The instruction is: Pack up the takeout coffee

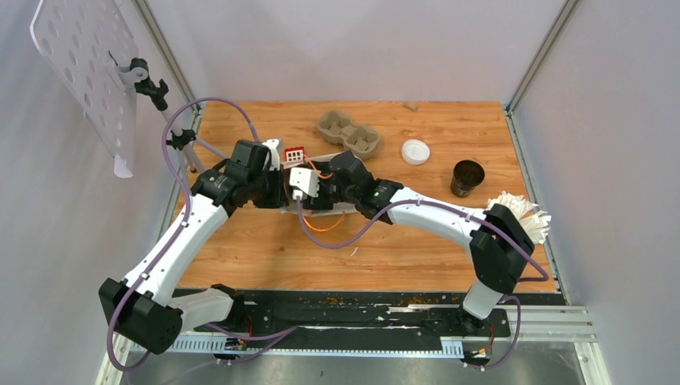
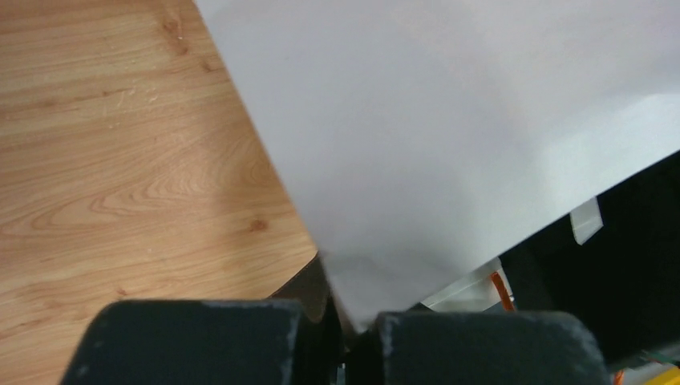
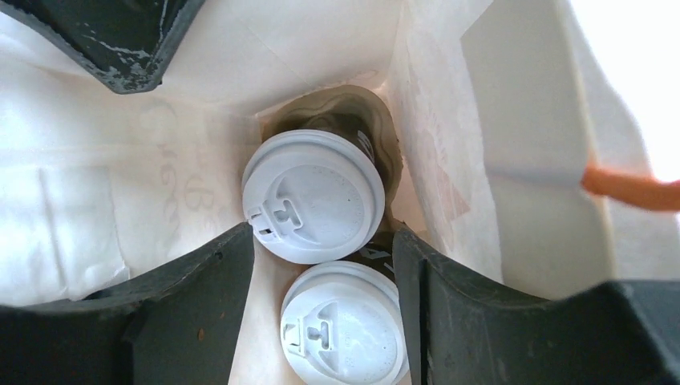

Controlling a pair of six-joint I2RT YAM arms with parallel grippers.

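Here, from the near edge, the two arms reach in and meet over the middle of the wooden table [image 1: 265, 249]. The left gripper [image 2: 341, 337] is pinched tight on the edge of a white paper bag [image 2: 449, 120], and the sheet runs up from between its closed fingers. The right gripper [image 3: 321, 273] points down into the bag's mouth with its jaws spread and gripping nothing. Between the jaws stands the nearer lidded cup [image 3: 341, 329], with a strip of bag showing at its left. Touching it just beyond is the second lidded cup [image 3: 313, 196], brown side visible, deeper in the bag. Off to the right, a bundle of white sticks [image 1: 525, 215] sits by the right arm's elbow. Farther back stands an open dark cup [image 1: 467, 177], then a loose white lid [image 1: 415, 151], and farthest the pulp tray [image 1: 349, 133].
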